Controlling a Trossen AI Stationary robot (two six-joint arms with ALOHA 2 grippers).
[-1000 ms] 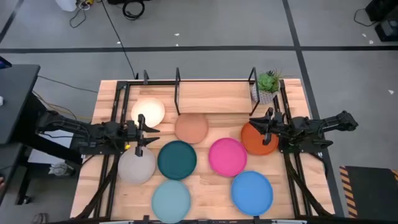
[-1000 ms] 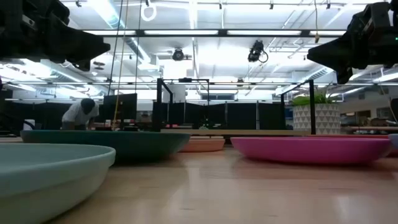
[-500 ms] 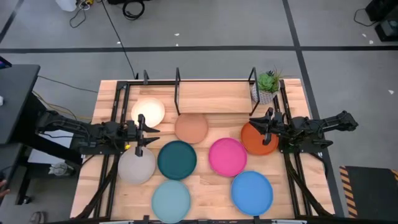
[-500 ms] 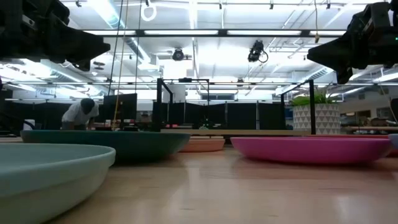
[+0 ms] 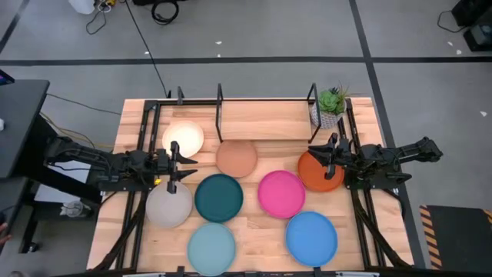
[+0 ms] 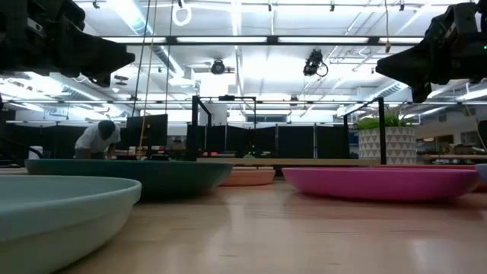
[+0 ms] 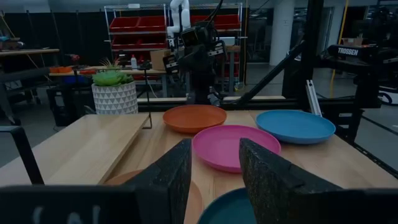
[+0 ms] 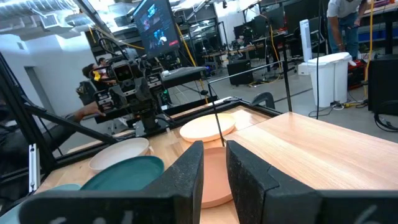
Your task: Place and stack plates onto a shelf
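Left tool: hovering between cream plate and grey plate, fingers spread.
Right tool: hovering over orange plate, fingers slightly parted.

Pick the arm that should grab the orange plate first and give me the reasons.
Right. The right gripper hovers over the edge of the orange plate, fingers open and empty. The left gripper sits across the table beside the grey plate.

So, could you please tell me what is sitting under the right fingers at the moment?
The orange plate lies below the right fingers on the table. The arm covers part of its rim, and the fingers are not touching it.
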